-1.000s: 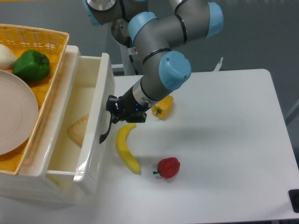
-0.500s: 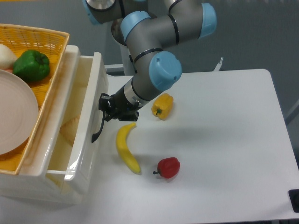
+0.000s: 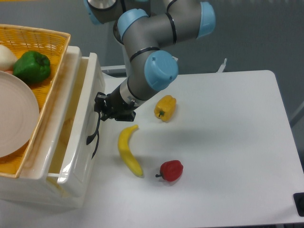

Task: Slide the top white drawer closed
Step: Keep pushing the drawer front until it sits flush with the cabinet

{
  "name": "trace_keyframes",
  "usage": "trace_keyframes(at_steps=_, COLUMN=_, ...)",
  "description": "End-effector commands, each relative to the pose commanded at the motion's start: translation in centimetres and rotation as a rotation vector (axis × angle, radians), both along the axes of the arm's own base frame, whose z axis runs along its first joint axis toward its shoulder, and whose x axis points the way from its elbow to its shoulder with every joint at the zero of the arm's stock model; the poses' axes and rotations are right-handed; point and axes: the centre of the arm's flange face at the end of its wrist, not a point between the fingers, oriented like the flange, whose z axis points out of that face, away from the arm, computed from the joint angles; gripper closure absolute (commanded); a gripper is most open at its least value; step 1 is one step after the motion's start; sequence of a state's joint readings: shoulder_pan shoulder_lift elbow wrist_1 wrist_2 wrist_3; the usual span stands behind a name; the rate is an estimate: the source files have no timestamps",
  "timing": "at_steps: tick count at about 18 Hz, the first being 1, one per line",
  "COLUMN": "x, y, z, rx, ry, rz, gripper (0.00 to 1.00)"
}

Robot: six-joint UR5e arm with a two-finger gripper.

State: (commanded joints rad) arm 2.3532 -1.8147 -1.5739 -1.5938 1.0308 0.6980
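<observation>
The top white drawer (image 3: pixel 80 123) juts out a little from the white cabinet at the left of the picture, with only a narrow strip of its inside showing. Its curved black handle (image 3: pixel 93 135) faces the table. My gripper (image 3: pixel 101 110) is pressed against the drawer's front panel just above the handle. Its fingers look shut with nothing held between them. The lower drawer is hidden beneath the top one.
A yellow wicker basket (image 3: pixel 52 47) on the cabinet holds a green pepper (image 3: pixel 31 66), a plate (image 3: pixel 14 118) and a white item. On the table lie a banana (image 3: pixel 128 151), a yellow pepper (image 3: pixel 165 108) and a red pepper (image 3: pixel 171 170).
My gripper has moved toward the cabinet, pushing the drawer's front panel in. The drawer's open gap has narrowed a lot over the three frames. The fruit has not moved.
</observation>
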Motion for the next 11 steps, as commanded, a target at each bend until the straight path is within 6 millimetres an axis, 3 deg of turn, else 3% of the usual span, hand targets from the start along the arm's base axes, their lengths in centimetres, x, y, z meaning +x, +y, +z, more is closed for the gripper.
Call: trace_keyframes(at_steps=11, x=1.08, y=0.63, z=0.14, rx=0.002, ry=-0.01, rz=-0.003, gripper=1.0)
